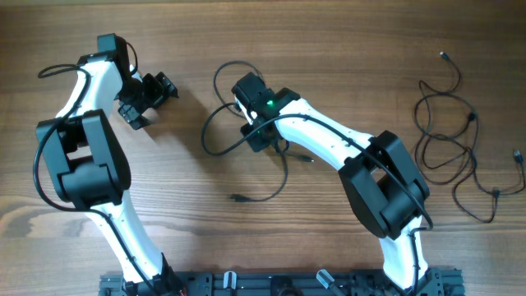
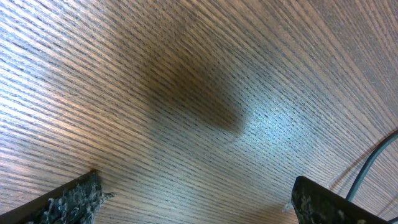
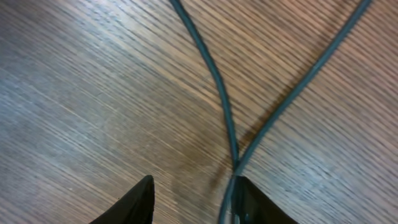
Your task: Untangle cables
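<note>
From overhead we see the cables in two groups on the wooden desk (image 1: 189, 238). One tangle of thin black cables (image 1: 215, 141) lies near the middle of the desk, a little toward 12 o'clock. Its loop reaches toward 11 o'clock from under the right wrist, and one strand trails toward 6 o'clock to a small plug end (image 1: 238, 197). The other bundle (image 1: 448, 140) lies well apart at 3 o'clock, spread in loose overlapping loops. It has a silvery-tipped plug (image 1: 444, 56) at its 12 o'clock end and a second plug (image 1: 518, 156) near the desk's 3 o'clock edge.

Our right gripper (image 3: 194, 202) points down over the middle tangle. In its wrist view the jaws stand partly spread, with bare wood between them. Two strands cross (image 3: 235, 163) just above the finger at 5 o'clock (image 3: 252, 199). From the crossing one strand runs down along that finger's inner face, touching it. The finger at 7 o'clock (image 3: 134, 202) is apart from both strands, and as far as we can see the jaws pinch nothing.

Our left gripper (image 1: 152, 99) sits over the desk at 10 o'clock, apart from both groups. Its jaws are spread wide, with only wood grain and a shadow between the fingertips (image 2: 68, 199). A thin dark cord (image 2: 373, 162) crosses the 4 o'clock corner of that wrist view; we cannot tell which cord it is.
</note>
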